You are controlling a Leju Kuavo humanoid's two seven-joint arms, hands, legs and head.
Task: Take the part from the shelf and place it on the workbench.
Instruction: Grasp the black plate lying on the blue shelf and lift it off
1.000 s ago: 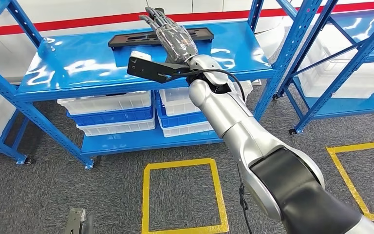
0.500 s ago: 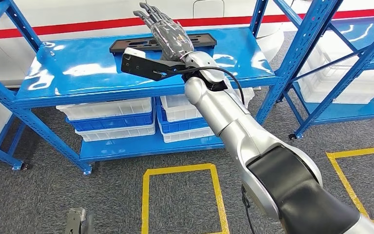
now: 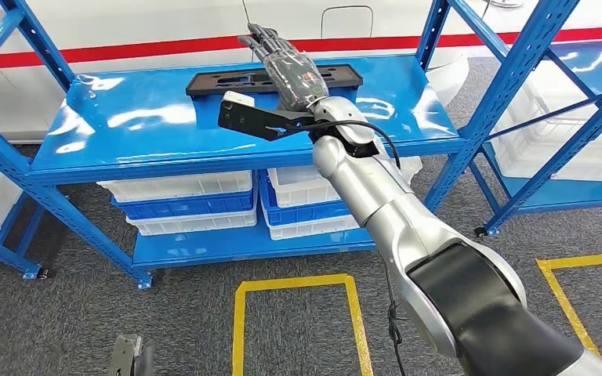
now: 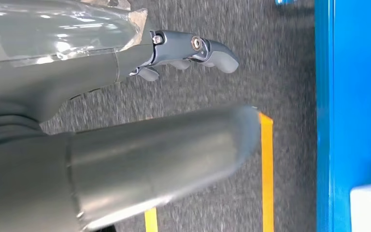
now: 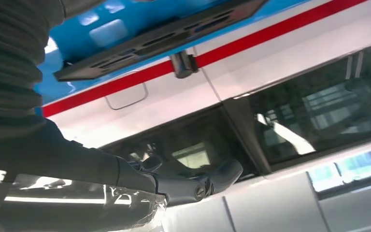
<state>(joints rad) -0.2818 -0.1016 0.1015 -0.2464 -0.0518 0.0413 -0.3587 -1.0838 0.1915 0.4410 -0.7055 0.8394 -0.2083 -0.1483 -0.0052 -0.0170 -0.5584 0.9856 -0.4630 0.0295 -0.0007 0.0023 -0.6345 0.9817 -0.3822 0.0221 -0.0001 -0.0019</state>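
Observation:
The part (image 3: 223, 81) is a long flat black piece with slots, lying at the back of the blue shelf top (image 3: 141, 125). My right hand (image 3: 288, 66) hovers over the part's middle with fingers stretched out toward the wall, holding nothing. In the right wrist view the part (image 5: 149, 41) is apart from the right hand (image 5: 193, 186), with a gap between them. My left hand (image 4: 125, 121) hangs above the grey carpet with its fingers (image 4: 193, 48) loosely bent and nothing in them.
White and blue bins (image 3: 180, 196) fill the lower shelf. Blue rack uprights (image 3: 509, 86) stand to the right, with a second rack (image 3: 572, 102) beyond. Yellow tape squares (image 3: 298, 313) mark the carpet in front of the shelf.
The whole picture has shifted a little to the right and down, so the camera moved. My right hand stays over the middle of the part, holding nothing.

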